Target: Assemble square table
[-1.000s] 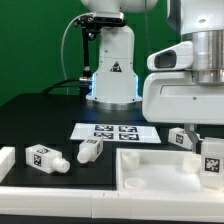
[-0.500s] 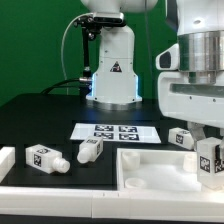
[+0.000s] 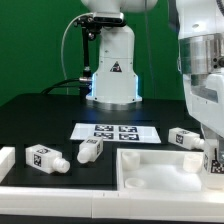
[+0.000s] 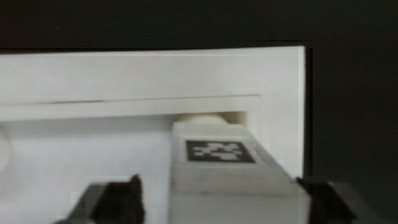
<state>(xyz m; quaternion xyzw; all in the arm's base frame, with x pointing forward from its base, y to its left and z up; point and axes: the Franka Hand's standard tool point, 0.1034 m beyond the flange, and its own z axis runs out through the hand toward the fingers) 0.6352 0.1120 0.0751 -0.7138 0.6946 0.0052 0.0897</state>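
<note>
One robot arm (image 3: 205, 80) fills the exterior view's right side, standing over the near corner of one black table (image 3: 40, 120); on that table lies one white tray top (image 3: 160, 175), square with a raised rim, and every place below is given from it; one long white rail (image 3: 50, 190) runs in front of the tray top and on past it toward the exterior view's left; one marker board (image 3: 115, 131) lies flat just behind the tray top, apart from it; there are four legs, short white blocks with black-and-white tags; the first leg (image 3: 42, 157) lies well off the tray top toward the exterior view's left; the second leg (image 3: 90, 150) lies near the tray top's left rim, outside it; the third leg (image 3: 183, 137) sits just behind the back rim, outside it; the fourth leg (image 3: 214, 157) is the only leg inside the tray top, at its far right part, mostly hidden by the arm

In the wrist view the tray top (image 4: 107, 90) shows its rim as a step, and the fourth leg (image 4: 222, 160) has its rounded end against that inner wall, tag face up; whether it stands or lies cannot be told; the gripper (image 4: 222, 205) straddles this leg with its two dark fingers (image 4: 118, 200) parted, a strip of white tray showing between one finger and the leg, yet the leg is clamped
</note>
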